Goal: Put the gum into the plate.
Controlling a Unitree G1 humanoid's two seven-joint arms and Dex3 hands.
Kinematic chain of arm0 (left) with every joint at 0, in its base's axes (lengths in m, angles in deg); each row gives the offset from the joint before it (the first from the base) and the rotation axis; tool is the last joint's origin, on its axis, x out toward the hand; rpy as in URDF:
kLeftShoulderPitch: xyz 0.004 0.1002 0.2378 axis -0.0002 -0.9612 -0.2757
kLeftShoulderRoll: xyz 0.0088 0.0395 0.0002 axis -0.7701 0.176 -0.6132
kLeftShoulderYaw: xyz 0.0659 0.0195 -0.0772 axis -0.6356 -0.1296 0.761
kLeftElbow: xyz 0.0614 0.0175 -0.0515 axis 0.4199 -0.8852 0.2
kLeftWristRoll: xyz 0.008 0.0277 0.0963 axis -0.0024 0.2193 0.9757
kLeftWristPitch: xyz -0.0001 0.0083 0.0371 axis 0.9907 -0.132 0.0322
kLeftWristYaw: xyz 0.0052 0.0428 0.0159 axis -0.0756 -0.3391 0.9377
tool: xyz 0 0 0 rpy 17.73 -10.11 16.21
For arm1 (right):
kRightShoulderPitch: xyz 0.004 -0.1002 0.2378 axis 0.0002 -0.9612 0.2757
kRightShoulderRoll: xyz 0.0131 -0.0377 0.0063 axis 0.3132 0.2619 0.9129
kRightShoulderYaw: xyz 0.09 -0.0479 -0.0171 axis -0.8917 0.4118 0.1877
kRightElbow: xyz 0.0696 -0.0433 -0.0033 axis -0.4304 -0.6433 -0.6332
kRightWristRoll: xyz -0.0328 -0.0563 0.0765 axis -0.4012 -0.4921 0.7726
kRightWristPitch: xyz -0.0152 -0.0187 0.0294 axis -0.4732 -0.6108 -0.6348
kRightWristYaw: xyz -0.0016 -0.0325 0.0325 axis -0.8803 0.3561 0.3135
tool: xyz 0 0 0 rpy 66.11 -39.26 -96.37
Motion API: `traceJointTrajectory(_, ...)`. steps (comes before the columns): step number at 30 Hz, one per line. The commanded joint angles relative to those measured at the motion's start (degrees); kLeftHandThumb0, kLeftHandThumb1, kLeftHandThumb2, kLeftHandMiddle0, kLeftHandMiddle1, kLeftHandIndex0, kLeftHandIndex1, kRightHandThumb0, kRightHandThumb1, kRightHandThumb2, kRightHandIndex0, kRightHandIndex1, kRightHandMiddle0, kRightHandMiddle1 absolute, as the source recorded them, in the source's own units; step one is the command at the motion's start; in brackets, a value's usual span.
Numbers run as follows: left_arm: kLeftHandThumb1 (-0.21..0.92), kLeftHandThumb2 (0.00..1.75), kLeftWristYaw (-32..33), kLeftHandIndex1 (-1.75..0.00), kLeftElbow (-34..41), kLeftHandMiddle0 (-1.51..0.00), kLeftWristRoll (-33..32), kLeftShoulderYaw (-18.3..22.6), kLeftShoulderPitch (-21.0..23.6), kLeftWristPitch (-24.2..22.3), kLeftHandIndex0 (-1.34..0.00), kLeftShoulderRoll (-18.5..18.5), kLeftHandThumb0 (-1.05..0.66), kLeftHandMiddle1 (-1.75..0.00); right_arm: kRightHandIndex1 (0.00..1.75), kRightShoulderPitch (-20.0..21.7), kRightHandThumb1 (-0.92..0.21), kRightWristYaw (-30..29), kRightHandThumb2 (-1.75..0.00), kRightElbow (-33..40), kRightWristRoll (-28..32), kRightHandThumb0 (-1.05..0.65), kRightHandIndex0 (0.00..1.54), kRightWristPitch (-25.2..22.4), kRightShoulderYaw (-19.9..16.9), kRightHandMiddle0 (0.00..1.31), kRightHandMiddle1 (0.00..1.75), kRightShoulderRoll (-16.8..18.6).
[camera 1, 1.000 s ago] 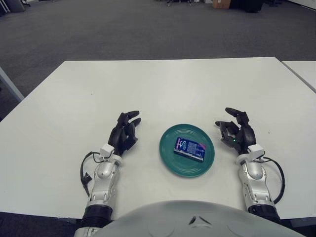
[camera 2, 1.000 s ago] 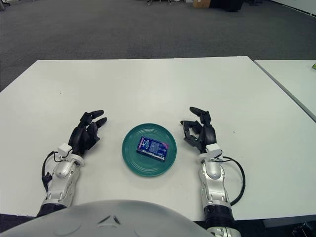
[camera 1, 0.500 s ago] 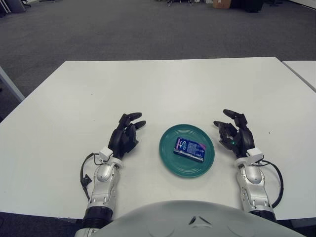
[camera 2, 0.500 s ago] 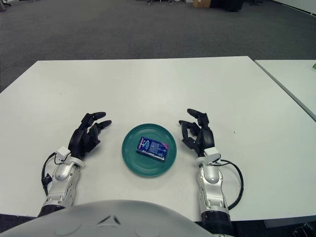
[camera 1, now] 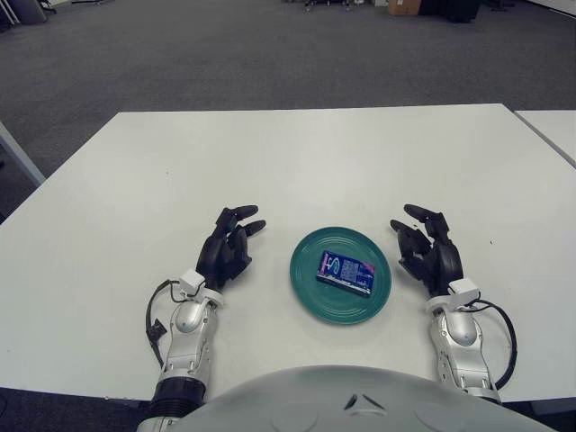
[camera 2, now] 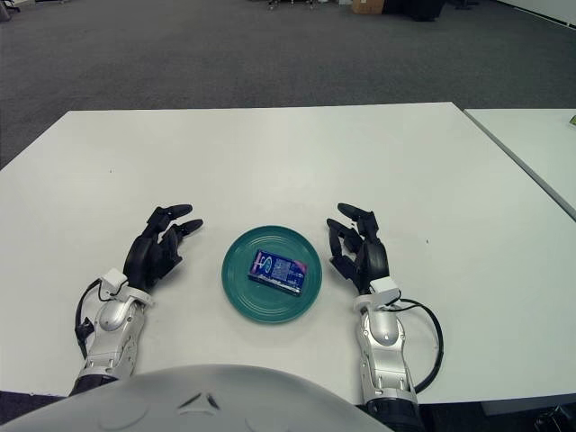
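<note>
The blue gum pack (camera 1: 345, 271) lying in the green plate (camera 1: 310, 290) carries printing, but no word of it can be read.

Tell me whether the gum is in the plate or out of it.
In. The gum pack lies flat inside the green plate, within its rim; neither the left hand nor right hand holds it.

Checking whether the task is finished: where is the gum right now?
The gum lies inside the green plate, near the table's front edge, between the left robot hand and the right robot hand.
</note>
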Motion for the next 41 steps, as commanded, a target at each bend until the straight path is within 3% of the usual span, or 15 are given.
traceJointTrajectory(1, 0.92, 0.82, 1.2, -1.18, -1.9, -0.38, 2.2, -0.7, -1.9, -0.7, -0.16, -0.2, -0.83, -0.74, 0.24, -6.0, -0.88, 0.3, -0.61, -4.6, 0.0, -0.54, 0.48, -2.9, 0.6, 0.02, 0.98, 1.2)
traceJointTrajectory(13, 0.92, 0.79, 0.3, -1.17, -5.1, -0.28, 2.6, -0.9, -1.2, -0.3, -0.08, -1.3, -0.8, -0.72, 0.21, -6.8, -0.85, 0.6, -0.64, -3.6, -0.7, -0.53, 0.5, -3.1, 0.3, 0.02, 0.98, 0.4)
traceJointTrajectory(28, 0.92, 0.76, 0.1, -1.07, -3.9, -0.24, 1.7, -1.2, -2.5, -0.4, 0.0, -1.3, -0.76, -0.72, 0.21, -7.9, -0.83, 0.6, -0.66, -2.3, -0.8, -0.53, 0.52, -4.0, 0.0, 0.03, 0.98, 0.0)
traceJointTrajectory(41, 0.92, 0.7, -0.6, -0.79, -3.1, -0.25, 0.7, -1.4, -3.0, -0.6, 0.0, -1.1, -0.74, -0.62, 0.23, -7.7, -0.8, 0.8, -0.67, -2.3, -0.5, -0.51, 0.55, -4.7, -0.1, 0.03, 0.99, -0.2)
